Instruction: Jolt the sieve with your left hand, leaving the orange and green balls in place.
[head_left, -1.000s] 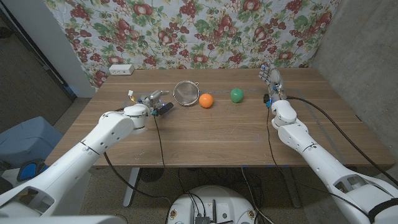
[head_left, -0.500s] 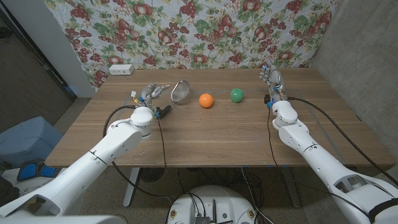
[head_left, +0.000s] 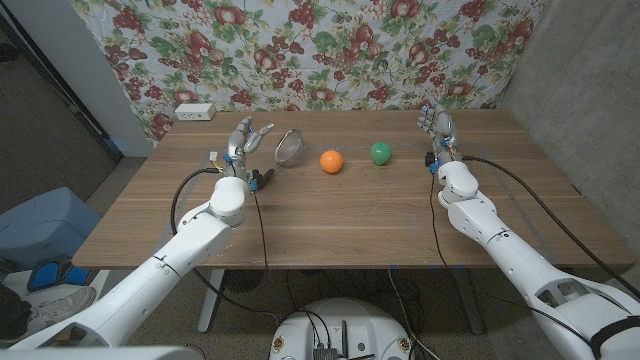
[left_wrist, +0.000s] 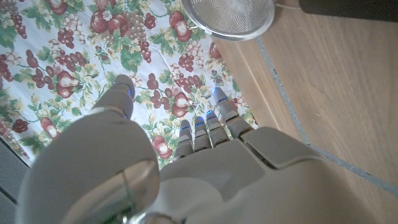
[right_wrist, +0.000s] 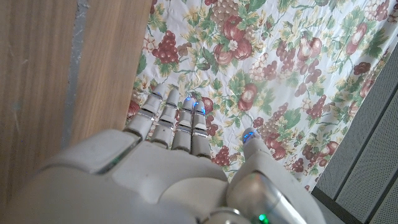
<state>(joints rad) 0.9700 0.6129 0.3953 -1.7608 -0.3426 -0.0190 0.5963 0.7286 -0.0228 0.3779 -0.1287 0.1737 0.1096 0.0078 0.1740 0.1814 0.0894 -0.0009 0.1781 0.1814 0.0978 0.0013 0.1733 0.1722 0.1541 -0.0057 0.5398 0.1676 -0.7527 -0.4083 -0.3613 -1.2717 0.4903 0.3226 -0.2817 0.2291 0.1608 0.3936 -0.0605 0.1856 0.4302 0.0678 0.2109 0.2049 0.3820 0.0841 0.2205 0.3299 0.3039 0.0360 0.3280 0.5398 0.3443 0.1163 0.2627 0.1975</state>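
A round metal sieve stands tipped on its edge on the wooden table, left of the balls; its mesh bowl also shows in the left wrist view. My left hand is just left of it, raised with fingers spread, holding nothing; a small gap separates its fingertips from the sieve. The orange ball lies right of the sieve, and the green ball further right. My right hand stands upright near the table's far right, fingers straight, holding nothing.
A white box sits at the table's back left corner. A floral cloth hangs behind the table. A blue bin stands on the floor to the left. Cables run along both arms.
The sieve slid slightly left and tipped from mouth-up onto its edge. My left hand moved from beside it up, fingers spreading. Both balls and the right hand stayed put.
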